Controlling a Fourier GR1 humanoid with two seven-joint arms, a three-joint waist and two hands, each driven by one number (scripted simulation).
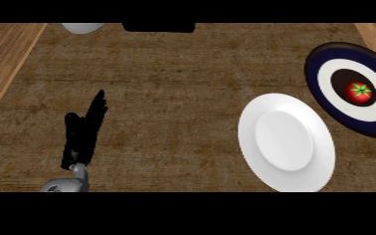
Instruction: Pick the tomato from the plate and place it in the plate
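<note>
At the far right of the bench (169, 79), the tomato (359, 91) sits in the dark centre of a navy plate with a white ring (323, 74), which is cut off by the view's right edge. Just beside that plate, nearer the robot and a little to the left, lies a plain white plate (286, 142). Well apart from both, on the view's left side, the left hand (82, 129) shows with its fingers straight and pointing up, released and holding nothing, resting above its grey forearm. The tomato lies far across the bench from this hand. A pale round object (82, 27) and a black object (158, 27) sit at the bench's far edge.
</note>
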